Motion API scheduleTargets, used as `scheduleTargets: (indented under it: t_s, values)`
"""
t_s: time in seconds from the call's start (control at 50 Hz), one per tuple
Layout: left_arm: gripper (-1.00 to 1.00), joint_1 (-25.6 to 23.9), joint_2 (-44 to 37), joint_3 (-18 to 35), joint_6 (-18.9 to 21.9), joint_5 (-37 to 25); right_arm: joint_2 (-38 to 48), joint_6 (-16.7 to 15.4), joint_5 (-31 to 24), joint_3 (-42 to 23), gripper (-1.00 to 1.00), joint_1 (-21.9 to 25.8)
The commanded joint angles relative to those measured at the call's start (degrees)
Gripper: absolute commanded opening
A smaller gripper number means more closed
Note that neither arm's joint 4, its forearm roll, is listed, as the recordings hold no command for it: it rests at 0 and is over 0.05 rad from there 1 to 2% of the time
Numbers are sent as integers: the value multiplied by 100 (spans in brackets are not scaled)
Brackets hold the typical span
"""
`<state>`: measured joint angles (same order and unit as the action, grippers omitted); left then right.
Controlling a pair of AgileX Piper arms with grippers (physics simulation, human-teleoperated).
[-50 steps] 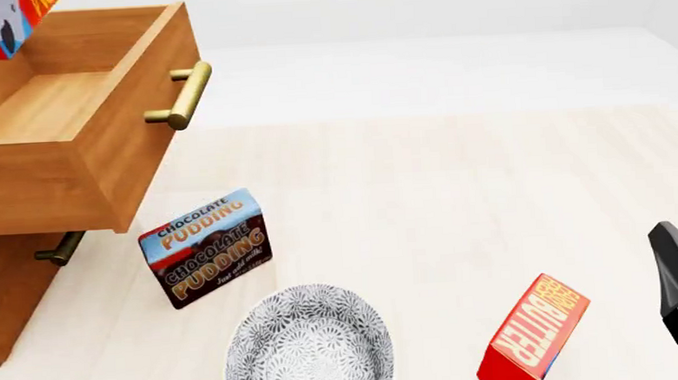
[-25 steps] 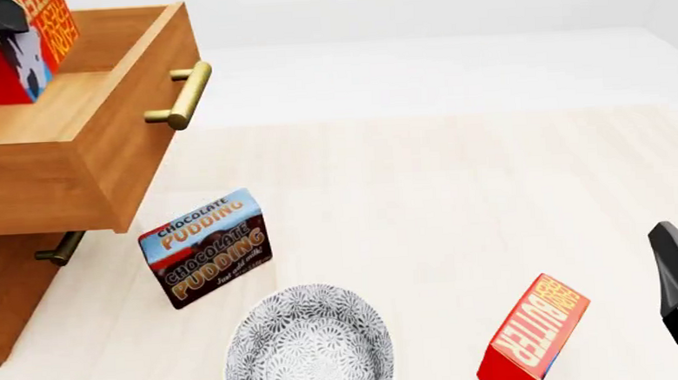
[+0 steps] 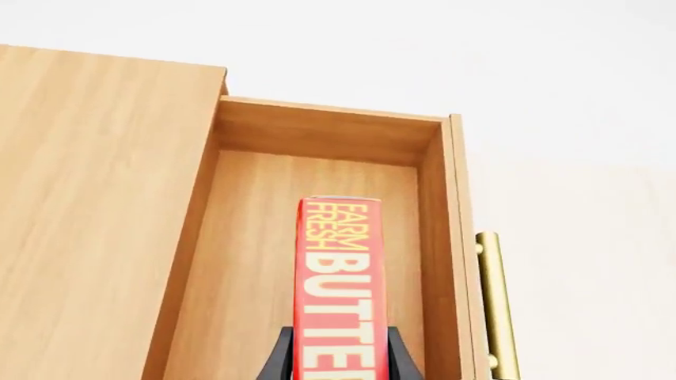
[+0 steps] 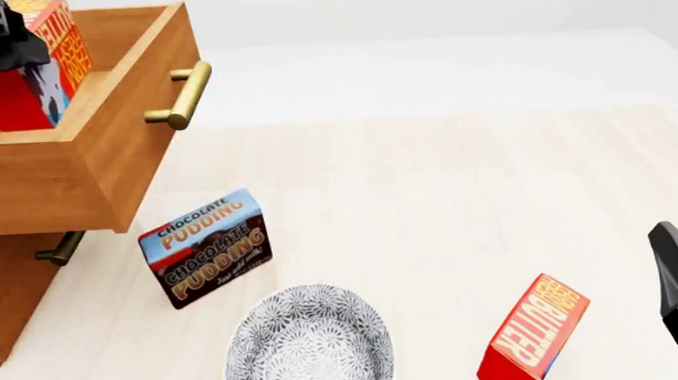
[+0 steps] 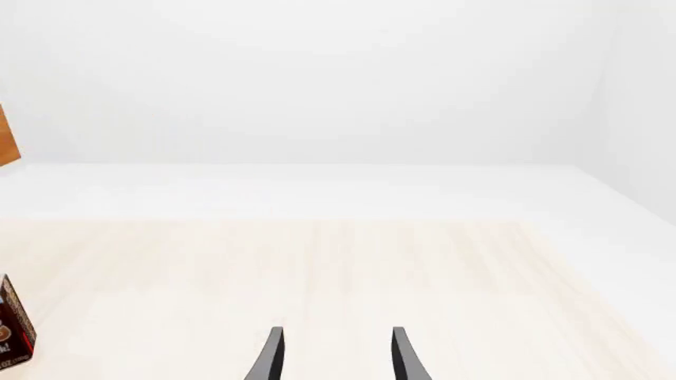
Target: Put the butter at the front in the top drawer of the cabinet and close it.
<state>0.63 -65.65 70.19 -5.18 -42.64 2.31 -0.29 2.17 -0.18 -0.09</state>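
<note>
Over wooden top drawer (image 3: 317, 206), left hand (image 3: 336, 356) grips "FARM FRESH BUTTER" carton (image 3: 340, 293).

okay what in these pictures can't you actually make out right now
- Whether the butter held by the left gripper touches the top drawer floor: its lower end is cut off in the left wrist view and hidden by the drawer wall in the front view.
- Lower drawer: mostly covered by the open top drawer, front view.
- Second butter carton: bottom cropped, front view.
</note>
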Motion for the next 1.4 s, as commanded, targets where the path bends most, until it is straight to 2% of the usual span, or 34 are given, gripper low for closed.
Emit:
scheduleTargets:
  t_s: [0.02, 0.3, 0.84, 1.4]
  values:
    - [-100, -13, -109, -86, 134, 275, 18, 8, 14, -1, 100, -1]
    - [-100, -6, -286, -374, 79, 656, 16, 7, 13, -1, 100, -1]
    - [-100, 235, -285, -498, 285, 721, 18, 9, 14, -1, 100, -1]
    - [-100, 146, -333, -836, 244, 977, 16, 8, 13, -1, 100, 1]
